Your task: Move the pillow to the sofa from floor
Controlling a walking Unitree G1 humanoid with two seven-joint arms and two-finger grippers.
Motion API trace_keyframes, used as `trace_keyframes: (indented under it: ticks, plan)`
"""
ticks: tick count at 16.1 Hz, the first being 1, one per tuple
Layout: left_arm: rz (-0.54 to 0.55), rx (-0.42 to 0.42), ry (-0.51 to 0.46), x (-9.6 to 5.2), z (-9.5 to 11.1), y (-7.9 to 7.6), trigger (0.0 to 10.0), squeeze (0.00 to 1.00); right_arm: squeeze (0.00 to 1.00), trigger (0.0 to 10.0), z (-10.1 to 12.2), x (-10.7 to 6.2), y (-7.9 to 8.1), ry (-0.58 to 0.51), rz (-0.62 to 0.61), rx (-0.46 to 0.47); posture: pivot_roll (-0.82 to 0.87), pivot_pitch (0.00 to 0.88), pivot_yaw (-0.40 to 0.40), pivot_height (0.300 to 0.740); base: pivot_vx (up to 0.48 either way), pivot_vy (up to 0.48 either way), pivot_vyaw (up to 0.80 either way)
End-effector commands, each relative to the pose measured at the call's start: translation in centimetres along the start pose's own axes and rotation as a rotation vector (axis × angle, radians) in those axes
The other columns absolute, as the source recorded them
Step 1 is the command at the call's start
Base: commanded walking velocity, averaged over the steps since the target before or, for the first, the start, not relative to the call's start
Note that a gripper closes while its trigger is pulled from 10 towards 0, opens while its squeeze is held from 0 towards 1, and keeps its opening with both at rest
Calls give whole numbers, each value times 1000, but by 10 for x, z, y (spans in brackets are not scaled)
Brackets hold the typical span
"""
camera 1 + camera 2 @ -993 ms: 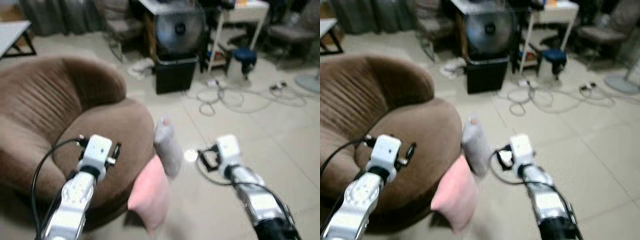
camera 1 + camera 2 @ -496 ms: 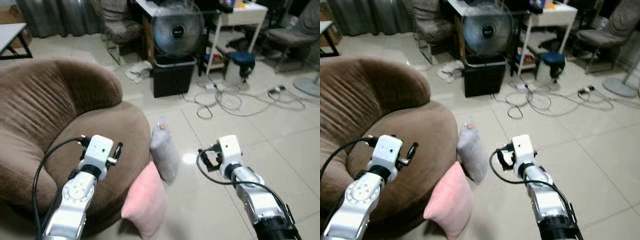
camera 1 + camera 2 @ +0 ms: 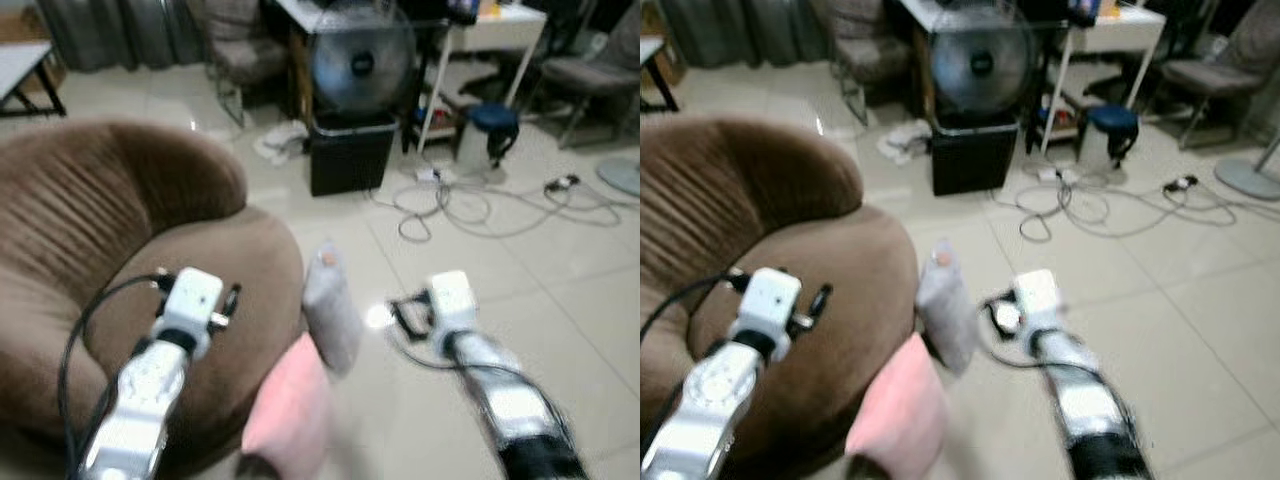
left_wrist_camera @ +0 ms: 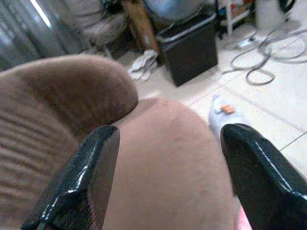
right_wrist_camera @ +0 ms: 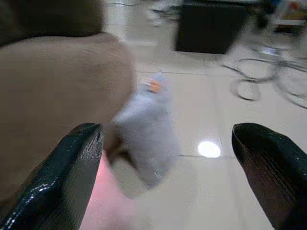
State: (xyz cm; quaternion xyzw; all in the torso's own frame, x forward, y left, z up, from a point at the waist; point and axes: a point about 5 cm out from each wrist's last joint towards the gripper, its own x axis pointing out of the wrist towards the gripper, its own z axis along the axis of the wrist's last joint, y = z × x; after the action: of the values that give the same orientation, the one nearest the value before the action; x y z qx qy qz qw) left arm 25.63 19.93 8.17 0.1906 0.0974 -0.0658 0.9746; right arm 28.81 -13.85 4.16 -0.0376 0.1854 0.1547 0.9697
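A grey pillow (image 3: 330, 305) stands on end on the tiled floor, against the front of the brown sofa (image 3: 120, 230). A pink pillow (image 3: 290, 415) leans on the sofa just nearer to me. My left gripper (image 4: 168, 139) is open above the sofa seat (image 4: 168, 182), with the grey pillow (image 4: 225, 115) past its fingers. My right gripper (image 5: 165, 139) is open over the floor, and the grey pillow (image 5: 144, 129) lies ahead between its fingers. The left arm (image 3: 190, 300) hovers over the seat. The right arm (image 3: 450, 300) is just right of the grey pillow.
A fan (image 3: 355, 60) sits on a black box (image 3: 350, 150) beyond the pillows. Loose cables (image 3: 470, 205) sprawl across the floor to the right. A white table (image 3: 490, 30), a blue stool (image 3: 490, 120) and chairs stand at the back.
The whole picture has shifted slightly and blurred, so the camera is moving. The right arm is smeared with motion. Both pillows stay where they were beside the sofa.
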Motion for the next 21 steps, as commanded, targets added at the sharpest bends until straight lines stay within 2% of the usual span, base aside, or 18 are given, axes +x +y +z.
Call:
trace_keyframes:
  ticks: [1, 8, 19, 21]
  plan:
    - [-9, 5, -12, 1, 3, -3, 10000, 0, 0, 10000, 0, -4, -9, -6, -30, -7, 128, 0, 6, 740, 0, 0, 0]
    - [-3, 4, -18, 3, 5, 0, 10000, 0, 0, 10000, 2, -3, -9, -19, -38, 10, 129, 0, 11, 740, 0, 0, 0]
    - [-12, 8, -26, 7, 7, -1, 10000, 0, 0, 10000, 4, -2, -9, -28, -43, 13, 129, 0, 11, 648, 0, 0, 0]
    - [-15, 10, -28, 7, 7, -1, 10000, 0, 0, 10000, 4, -2, -9, -32, -40, 16, 129, 0, 11, 648, 0, 0, 0]
